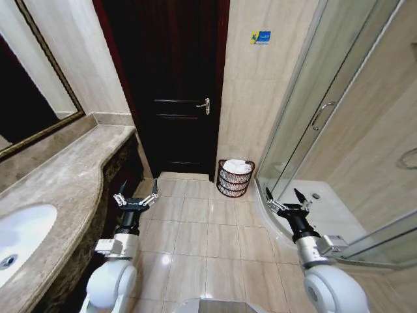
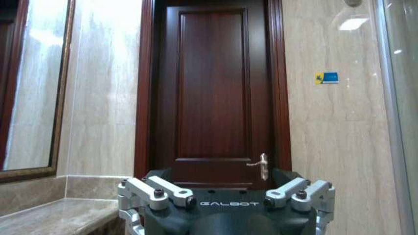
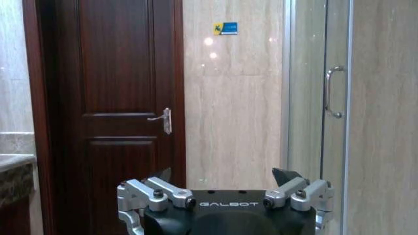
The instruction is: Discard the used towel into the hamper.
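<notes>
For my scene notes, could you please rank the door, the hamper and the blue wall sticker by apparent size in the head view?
1. Door, by far the largest.
2. Hamper, much smaller.
3. Blue wall sticker, the smallest.
All three sit at similar depth, so the ranking is fairly safe.

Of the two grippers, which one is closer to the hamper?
The right gripper, open above the floor by the shower threshold, is somewhat closer to the hamper against the wall. The left gripper, also open, hangs beside the vanity counter, farther off.
</notes>
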Available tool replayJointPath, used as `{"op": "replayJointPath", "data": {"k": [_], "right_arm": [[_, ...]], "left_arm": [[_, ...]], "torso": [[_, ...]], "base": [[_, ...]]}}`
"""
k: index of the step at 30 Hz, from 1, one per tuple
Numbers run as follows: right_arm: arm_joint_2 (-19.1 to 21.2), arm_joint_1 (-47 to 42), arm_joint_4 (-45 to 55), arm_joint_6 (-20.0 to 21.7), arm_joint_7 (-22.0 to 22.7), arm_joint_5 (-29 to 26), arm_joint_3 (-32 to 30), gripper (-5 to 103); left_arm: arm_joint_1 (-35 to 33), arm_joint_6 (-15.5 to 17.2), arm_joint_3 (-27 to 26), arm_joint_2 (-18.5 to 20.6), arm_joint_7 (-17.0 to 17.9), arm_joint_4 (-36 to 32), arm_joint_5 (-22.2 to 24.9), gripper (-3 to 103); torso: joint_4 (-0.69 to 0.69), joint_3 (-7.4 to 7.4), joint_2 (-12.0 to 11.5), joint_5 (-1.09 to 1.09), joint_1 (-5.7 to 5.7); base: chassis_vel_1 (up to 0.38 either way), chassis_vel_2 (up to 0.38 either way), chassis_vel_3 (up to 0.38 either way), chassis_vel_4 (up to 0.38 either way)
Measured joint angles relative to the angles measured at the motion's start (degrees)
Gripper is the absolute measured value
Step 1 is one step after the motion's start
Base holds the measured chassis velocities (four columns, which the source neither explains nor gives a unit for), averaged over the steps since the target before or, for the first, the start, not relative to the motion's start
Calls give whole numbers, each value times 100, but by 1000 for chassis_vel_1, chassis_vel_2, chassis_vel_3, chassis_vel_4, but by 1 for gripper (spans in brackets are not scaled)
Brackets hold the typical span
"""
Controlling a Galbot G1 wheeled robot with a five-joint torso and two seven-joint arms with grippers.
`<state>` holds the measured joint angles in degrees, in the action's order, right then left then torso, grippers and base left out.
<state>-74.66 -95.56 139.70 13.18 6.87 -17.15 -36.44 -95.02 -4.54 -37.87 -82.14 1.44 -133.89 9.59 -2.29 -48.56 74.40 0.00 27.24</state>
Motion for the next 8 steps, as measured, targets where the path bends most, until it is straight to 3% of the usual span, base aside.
{"op": "replayJointPath", "data": {"k": [2, 8], "right_arm": [[-4, -54, 30, 3, 0, 1, -2, 100], [-91, -215, 96, -22, -7, 19, 6, 100]], "left_arm": [[-35, 160, -9, 12, 58, -100, -13, 100], [-72, 208, -23, 24, 70, -208, -45, 100]], "torso": [[0, 0, 0, 0, 0], [1, 0, 0, 1, 0]], "base": [[71, -67, -67, 57], [70, -68, -72, 60]]}}
